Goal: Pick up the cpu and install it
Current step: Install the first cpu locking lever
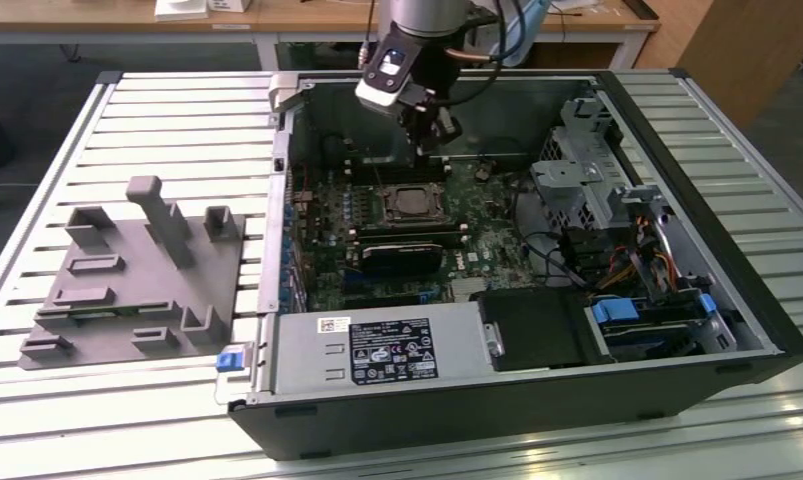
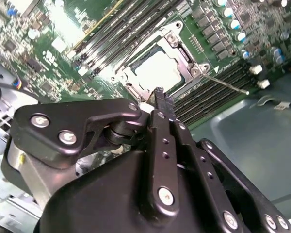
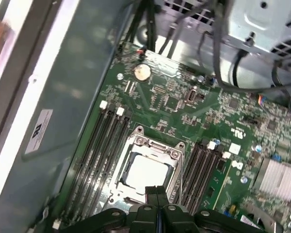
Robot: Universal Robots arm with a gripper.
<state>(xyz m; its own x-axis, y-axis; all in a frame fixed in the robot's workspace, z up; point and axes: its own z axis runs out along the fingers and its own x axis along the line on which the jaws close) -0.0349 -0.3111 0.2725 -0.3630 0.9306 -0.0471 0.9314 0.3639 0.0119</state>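
The cpu [image 3: 145, 172] [image 2: 157, 70], a flat square chip with a pale silvery top, lies inside the metal-framed socket [image 1: 412, 203] on the green motherboard [image 1: 488, 255] of the open computer case. My gripper [image 1: 429, 135] hangs above the board, just beyond the socket's far side in the exterior view. In both wrist views its black fingers [image 3: 157, 194] [image 2: 160, 97] are pressed together, shut with nothing between them, a short way above the socket's edge. A thin metal lever [image 2: 228, 83] sticks out from the socket frame.
Memory slots [image 3: 99, 145] run along both sides of the socket. A drive cage [image 1: 575, 190] with cables fills the case at the exterior view's right, and the power supply [image 1: 374, 350] sits at the front. A grey fixture with upright posts [image 1: 134, 270] stands on the slatted table outside the case.
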